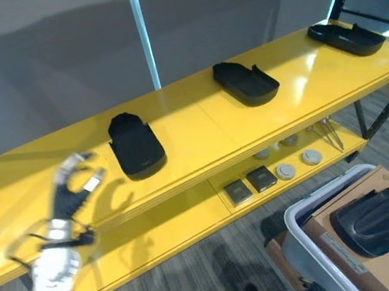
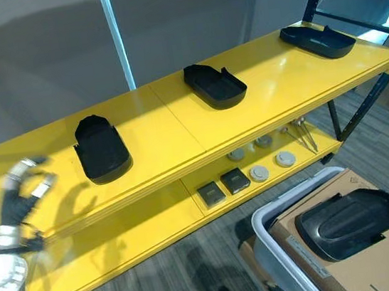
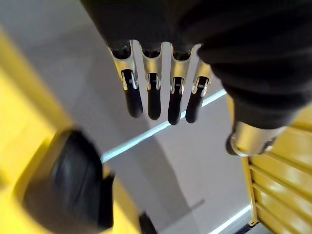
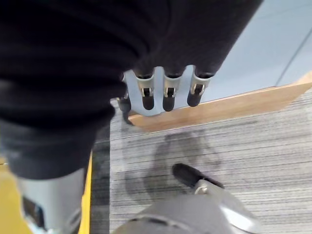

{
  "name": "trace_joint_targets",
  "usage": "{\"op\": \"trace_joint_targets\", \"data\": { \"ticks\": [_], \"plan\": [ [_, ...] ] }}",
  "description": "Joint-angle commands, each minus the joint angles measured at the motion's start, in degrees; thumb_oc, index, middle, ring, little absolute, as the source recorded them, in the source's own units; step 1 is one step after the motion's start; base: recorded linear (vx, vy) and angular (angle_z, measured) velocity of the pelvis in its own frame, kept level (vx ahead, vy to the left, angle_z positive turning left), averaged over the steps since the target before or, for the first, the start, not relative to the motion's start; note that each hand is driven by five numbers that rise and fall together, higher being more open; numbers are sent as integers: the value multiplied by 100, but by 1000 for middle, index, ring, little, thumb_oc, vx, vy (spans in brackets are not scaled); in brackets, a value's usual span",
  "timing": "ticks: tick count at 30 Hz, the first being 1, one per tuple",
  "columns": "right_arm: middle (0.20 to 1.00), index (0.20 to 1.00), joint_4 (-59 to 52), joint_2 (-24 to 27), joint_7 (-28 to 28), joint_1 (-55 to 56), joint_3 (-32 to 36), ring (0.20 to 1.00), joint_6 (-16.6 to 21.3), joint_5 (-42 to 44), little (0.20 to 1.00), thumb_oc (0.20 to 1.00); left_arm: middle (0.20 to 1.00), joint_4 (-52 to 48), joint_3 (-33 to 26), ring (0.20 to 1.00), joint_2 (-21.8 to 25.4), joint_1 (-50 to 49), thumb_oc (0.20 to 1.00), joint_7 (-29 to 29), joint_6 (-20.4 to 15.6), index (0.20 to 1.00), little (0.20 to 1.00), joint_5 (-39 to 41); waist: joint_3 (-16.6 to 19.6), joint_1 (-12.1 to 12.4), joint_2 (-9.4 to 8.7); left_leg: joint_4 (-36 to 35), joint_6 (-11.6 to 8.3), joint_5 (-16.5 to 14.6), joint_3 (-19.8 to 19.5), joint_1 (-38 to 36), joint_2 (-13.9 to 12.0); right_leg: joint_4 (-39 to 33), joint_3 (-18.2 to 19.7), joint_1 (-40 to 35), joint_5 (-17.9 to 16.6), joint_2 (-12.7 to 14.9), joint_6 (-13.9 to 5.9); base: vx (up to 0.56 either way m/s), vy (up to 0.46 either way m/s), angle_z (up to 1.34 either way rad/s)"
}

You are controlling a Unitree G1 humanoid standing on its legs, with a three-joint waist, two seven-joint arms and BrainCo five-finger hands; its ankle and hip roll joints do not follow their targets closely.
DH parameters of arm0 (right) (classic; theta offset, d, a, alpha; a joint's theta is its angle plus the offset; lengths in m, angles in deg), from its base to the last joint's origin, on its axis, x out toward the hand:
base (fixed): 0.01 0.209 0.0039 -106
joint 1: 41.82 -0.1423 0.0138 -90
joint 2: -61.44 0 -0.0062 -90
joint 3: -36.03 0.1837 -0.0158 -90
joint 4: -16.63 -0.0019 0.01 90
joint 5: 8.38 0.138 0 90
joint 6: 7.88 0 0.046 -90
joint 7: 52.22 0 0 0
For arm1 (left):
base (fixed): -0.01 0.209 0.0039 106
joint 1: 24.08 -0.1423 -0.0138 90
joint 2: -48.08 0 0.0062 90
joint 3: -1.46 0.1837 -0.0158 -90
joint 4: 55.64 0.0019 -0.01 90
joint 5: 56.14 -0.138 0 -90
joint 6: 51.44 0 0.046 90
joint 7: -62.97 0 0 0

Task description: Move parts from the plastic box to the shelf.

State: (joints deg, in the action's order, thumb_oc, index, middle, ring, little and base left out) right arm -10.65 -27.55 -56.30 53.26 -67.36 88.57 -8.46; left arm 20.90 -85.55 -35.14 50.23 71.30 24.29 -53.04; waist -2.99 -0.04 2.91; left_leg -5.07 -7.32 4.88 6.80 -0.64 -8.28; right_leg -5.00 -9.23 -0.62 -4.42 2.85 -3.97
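Left wrist view has the left hand [image 3: 161, 92] with its fingers [image 3: 154, 100] hanging loose and nearly straight, thumb apart, nothing between them. From the head camera this hand [image 1: 74, 186] is raised over the left end of the yellow shelf [image 1: 192, 128], empty and clear of the board. Just beside it, further along the top board, lies a black part [image 1: 135, 144], its long axis running from the back wall toward the front edge, rounded end forward. A second black part [image 1: 246, 82] lies near the middle, long axis slanted along the board, and a third [image 1: 346, 37] sits at the far right end, slanted likewise. On the lower board rest two dark square pieces [image 1: 250, 185] and several round grey discs [image 1: 298, 164]. In front of the shelf's right part, on the floor, the plastic box [image 1: 303, 235] holds cardboard with one more black part [image 1: 383, 219] lying across it. Right wrist view shows the right hand [image 4: 165, 87] above grey carpet, fingers relaxed and holding nothing.
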Motion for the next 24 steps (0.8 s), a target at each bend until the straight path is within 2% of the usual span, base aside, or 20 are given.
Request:
{"op": "trace_joint_targets", "data": {
  "ticks": [1, 4, 8, 15, 24],
  "plan": [
    [1000, 1000, -29, -39, -64, -351, -260, 1000, 14, -118, 1000, 1000, 200, -110, -128, 200, 834, 945, 200, -85, -209, 200, 200, 438, -396, -261, -274, 7, -9, -476, -71, -392, -45, 0, -151, -520, 717, 203, -329, -14, -15, -4],
    [1000, 1000, -120, -138, -139, -459, -415, 1000, 13, -137, 1000, 1000, 200, -121, 276, 200, 533, 1030, 200, -122, -115, 200, 200, 716, -445, -252, -314, 7, 0, -444, -115, -289, -48, 0, -158, -458, 704, 181, -320, 0, 0, 0],
    [1000, 1000, -226, -241, -235, -545, -542, 1000, 23, -39, 1000, 1000, 200, 63, 653, 200, 388, 1300, 200, -22, -28, 200, 200, 705, -521, -253, -358, 7, 8, -407, -153, -126, -52, 0, -157, -281, 660, 159, -328, -17, -10, 1],
    [1000, 1000, -154, -308, -446, -755, -774, 1000, 2, 69, 1000, 1000, 200, 951, 1259, 200, 59, 2233, 200, 540, 89, 200, 200, 410, -729, -280, -442, 7, 12, -293, -194, 351, -72, 0, -133, 222, 560, 114, -340, -56, -20, -4],
    [1000, 1000, -95, -352, -525, -784, -810, 1000, 15, 160, 1000, 1000, 200, 1530, 1136, 200, -61, 2754, 200, 1047, 246, 200, 200, -68, -857, -354, -508, 7, 29, -329, -112, 394, -53, 0, -38, 344, 543, 113, -350, 2, 2, -5]
  ]
}}
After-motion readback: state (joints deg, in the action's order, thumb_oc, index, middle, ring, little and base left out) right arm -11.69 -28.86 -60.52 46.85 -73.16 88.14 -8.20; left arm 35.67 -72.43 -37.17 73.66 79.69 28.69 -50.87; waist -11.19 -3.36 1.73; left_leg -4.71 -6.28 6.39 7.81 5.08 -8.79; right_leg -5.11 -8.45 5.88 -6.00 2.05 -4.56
